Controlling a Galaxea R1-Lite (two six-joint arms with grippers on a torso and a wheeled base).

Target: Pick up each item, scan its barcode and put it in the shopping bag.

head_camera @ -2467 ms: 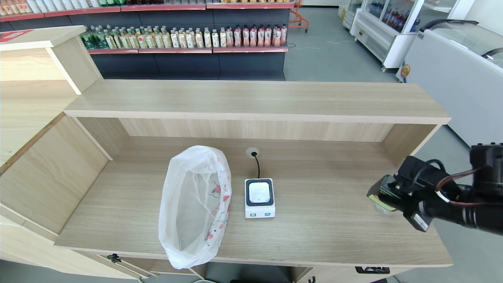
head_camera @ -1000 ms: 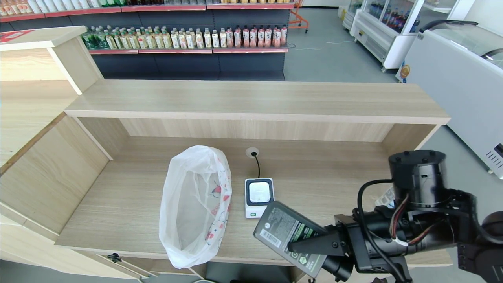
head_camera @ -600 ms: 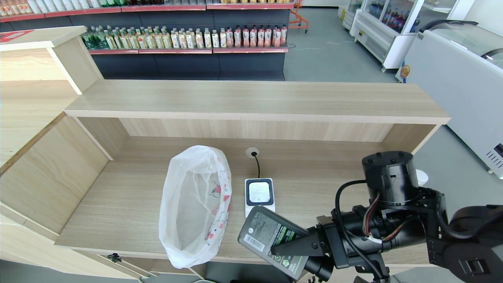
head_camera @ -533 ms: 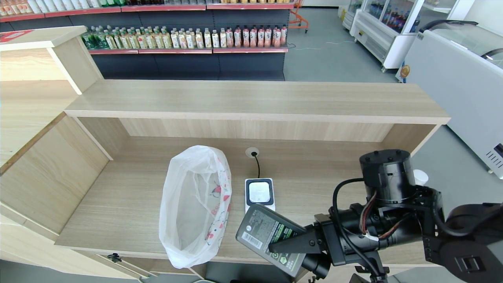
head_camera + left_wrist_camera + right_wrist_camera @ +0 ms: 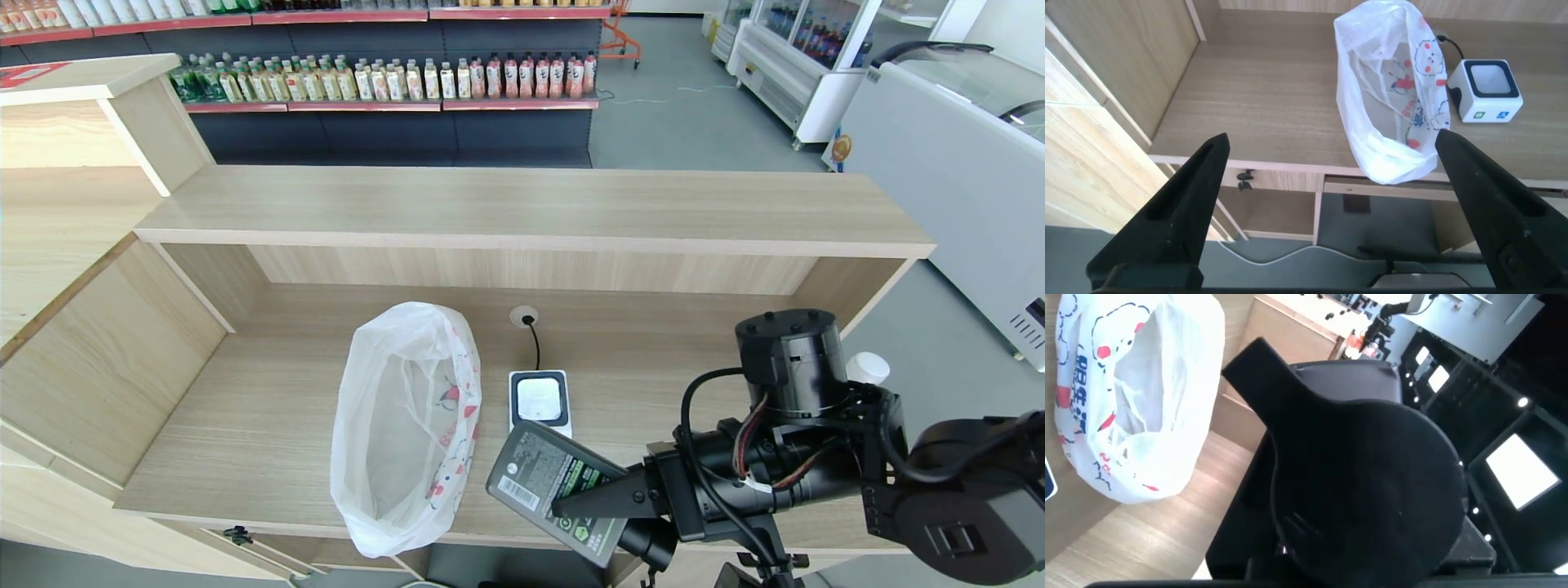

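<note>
My right gripper [image 5: 584, 510] is shut on a flat dark grey package [image 5: 545, 488] with a white barcode label facing up. It holds the package above the counter's front edge, just in front of the white barcode scanner [image 5: 539, 402]. In the right wrist view the package [image 5: 1355, 457] is a dark shape, with the bag [image 5: 1135, 400] beside it. The white plastic shopping bag [image 5: 404, 425] lies open to the left of the scanner. My left gripper [image 5: 1331, 139] is open and holds nothing, out in front of the counter and facing the bag [image 5: 1392, 98] and the scanner [image 5: 1486, 88].
A white-capped bottle [image 5: 865, 366] stands at the counter's right end, mostly hidden behind my right arm. The scanner's cable [image 5: 535, 339] runs back to a hole in the counter. A raised shelf [image 5: 531, 208] spans the back and a side wall [image 5: 106, 359] closes the left.
The right arm has lifted the package from the counter's right end and carried it left. It went on drifting left over the last second, ending in front of the scanner.
</note>
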